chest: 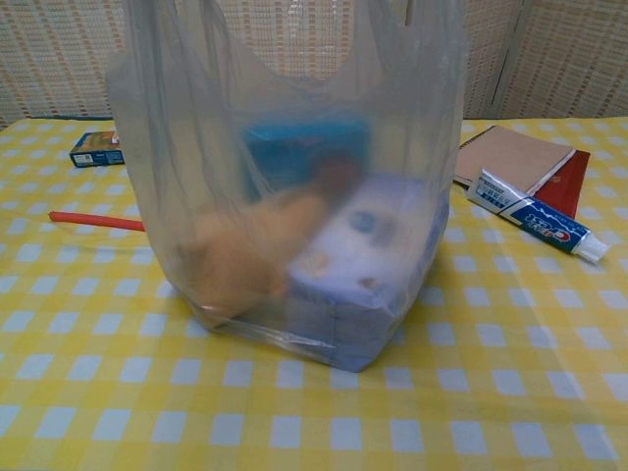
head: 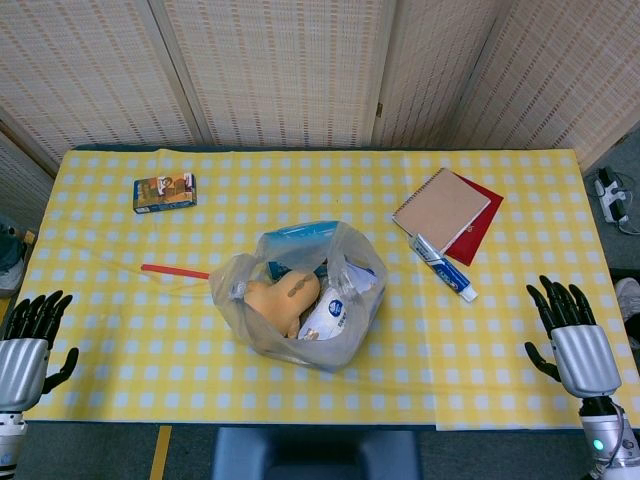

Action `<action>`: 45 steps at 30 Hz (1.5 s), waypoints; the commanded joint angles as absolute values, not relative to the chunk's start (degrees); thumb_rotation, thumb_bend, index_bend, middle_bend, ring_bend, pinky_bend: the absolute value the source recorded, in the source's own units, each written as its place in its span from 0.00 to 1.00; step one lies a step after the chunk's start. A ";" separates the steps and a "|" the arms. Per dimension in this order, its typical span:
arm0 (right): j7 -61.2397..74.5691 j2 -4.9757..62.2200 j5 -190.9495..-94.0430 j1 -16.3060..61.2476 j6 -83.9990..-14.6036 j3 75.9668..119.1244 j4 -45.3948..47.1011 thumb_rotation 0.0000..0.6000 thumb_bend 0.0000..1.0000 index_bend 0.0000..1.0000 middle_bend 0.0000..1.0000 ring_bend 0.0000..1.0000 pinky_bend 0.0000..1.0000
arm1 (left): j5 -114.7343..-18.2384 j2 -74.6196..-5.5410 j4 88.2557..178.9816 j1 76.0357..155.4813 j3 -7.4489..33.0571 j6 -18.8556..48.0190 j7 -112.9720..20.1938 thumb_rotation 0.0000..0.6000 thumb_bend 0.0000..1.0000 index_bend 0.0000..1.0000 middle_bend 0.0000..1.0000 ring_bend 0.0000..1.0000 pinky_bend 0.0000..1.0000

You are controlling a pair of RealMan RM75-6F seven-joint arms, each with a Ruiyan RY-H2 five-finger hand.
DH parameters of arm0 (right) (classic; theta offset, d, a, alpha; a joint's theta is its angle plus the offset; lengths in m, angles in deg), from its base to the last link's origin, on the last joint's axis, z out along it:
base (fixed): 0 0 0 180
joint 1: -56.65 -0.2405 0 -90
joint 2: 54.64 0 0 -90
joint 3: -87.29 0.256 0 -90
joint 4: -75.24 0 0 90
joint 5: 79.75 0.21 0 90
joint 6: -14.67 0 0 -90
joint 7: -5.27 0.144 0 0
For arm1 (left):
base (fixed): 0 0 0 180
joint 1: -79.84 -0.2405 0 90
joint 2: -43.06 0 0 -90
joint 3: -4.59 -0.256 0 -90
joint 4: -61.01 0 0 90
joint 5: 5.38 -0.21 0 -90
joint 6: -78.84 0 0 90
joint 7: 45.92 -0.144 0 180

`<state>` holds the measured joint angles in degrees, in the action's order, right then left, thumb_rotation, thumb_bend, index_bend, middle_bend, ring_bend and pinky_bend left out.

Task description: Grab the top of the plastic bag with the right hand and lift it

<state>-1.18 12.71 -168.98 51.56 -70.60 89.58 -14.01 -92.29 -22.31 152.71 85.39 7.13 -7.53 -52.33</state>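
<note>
A clear plastic bag (head: 300, 295) stands in the middle of the yellow checked table (head: 500, 370), its top open and slack. Inside I see a tan object, a white pack with a blue label and a blue box. In the chest view the plastic bag (chest: 294, 196) fills the centre and its handles run out of the top of the frame. My right hand (head: 570, 335) hovers at the table's near right corner, fingers spread, holding nothing, well clear of the bag. My left hand (head: 30, 340) is at the near left corner, also with fingers apart. Neither hand shows in the chest view.
A small printed box (head: 165, 192) lies at the far left and a red stick (head: 175, 271) lies left of the bag. To the right sit a tan notebook (head: 440, 208) over a red one, and a toothpaste tube (head: 442, 267).
</note>
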 commanded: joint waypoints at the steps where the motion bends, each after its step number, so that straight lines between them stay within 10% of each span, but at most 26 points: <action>1: -1.09 12.67 -168.94 51.52 -70.49 89.56 -13.97 1.00 0.35 0.00 0.00 0.00 0.00 | -92.18 -22.41 152.63 85.47 7.17 -7.38 -52.48 1.00 0.46 0.03 0.08 0.05 0.00; 10: 3.47 12.55 -170.84 51.66 -70.94 88.56 -12.73 1.00 0.35 0.00 0.00 0.00 0.00 | -92.35 -22.52 152.80 86.18 7.14 -6.34 -52.16 1.00 0.46 0.03 0.08 0.05 0.00; 27: 57.47 5.97 -194.14 35.06 -73.95 83.25 -12.69 1.00 0.35 0.00 0.00 0.00 0.00 | -92.41 -21.76 153.30 85.61 7.12 -7.40 -51.25 1.00 0.46 0.03 0.08 0.06 0.00; 45: 67.08 3.41 -190.21 23.80 -65.65 85.03 -16.96 1.00 0.35 0.00 0.00 0.00 0.00 | -90.97 -20.95 153.49 85.71 7.51 -6.53 -49.62 1.00 0.46 0.03 0.08 0.06 0.00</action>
